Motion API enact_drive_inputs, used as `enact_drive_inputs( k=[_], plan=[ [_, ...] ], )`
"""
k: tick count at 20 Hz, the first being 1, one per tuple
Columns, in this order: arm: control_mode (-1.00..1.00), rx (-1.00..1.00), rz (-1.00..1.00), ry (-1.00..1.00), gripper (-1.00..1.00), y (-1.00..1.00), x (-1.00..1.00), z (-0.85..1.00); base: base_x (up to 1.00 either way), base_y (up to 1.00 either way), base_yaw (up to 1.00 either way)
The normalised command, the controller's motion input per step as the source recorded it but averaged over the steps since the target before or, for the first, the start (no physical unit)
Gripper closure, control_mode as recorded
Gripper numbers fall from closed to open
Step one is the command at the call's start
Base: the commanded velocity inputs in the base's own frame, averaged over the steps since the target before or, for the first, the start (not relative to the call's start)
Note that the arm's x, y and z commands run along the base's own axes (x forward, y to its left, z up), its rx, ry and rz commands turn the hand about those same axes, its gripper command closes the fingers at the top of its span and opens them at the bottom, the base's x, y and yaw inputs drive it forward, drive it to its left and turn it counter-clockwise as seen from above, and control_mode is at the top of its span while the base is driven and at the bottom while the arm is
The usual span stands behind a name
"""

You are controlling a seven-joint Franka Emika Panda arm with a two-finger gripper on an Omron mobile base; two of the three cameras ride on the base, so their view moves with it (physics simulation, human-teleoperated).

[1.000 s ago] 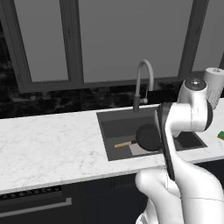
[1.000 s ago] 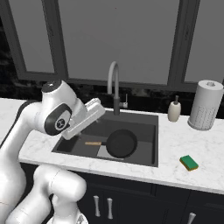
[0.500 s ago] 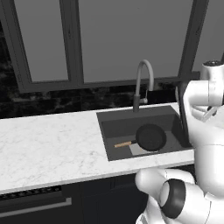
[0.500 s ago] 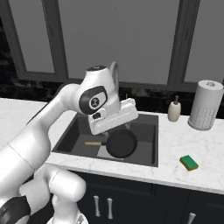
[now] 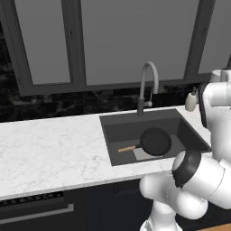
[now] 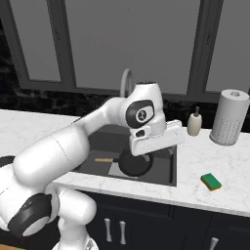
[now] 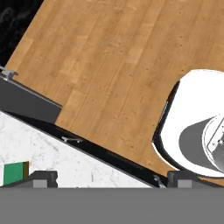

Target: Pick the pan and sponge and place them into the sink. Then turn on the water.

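While the arm reaches out over the front edge of the sink (image 6: 171,166), the gripper (image 7: 109,177) looks down past the counter edge, and the hand view shows its two dark fingertips (image 7: 43,178) standing well apart with nothing between them. In that same view the sponge (image 7: 15,172) lies on the white marbled counter (image 7: 65,162) just beside the left fingertip, with the wooden floor (image 7: 113,65) beyond the counter's dark front. In the right base view the sponge (image 6: 211,181) rests on the counter (image 6: 210,161) to the right of the sink, near the front edge and well apart from the basin. The pan (image 5: 155,140) sits inside the sink (image 5: 117,131), on the basin floor towards the right side, its light-wooden handle pointing left; it partly covers the lighter grey patch. In the right base view the pan (image 6: 134,165) is partly hidden by the robot's hand. At the back rim stands the gooseneck faucet (image 5: 148,85), its spout arching over the basin, with no stream visible from it. Further right along the back of the counter stand a soap bottle (image 6: 195,123) and a paper towel roll (image 6: 228,117), with dark window frames (image 5: 74,45) behind.
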Motion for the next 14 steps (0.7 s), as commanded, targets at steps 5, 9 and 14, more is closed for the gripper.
enact_drive_inputs(
  k=[5,9,14],
  plan=[
    [-1.00,0.02,0.00,0.00,-1.00,-0.82,0.13,-0.42,0.00,0.00,0.00],
    [-1.00,0.02,0.00,0.00,-1.00,-0.80,0.13,-0.43,0.00,0.00,0.00],
    [-1.00,0.03,0.00,0.00,-1.00,-0.66,0.32,-0.49,0.00,0.00,0.00]
  ],
)
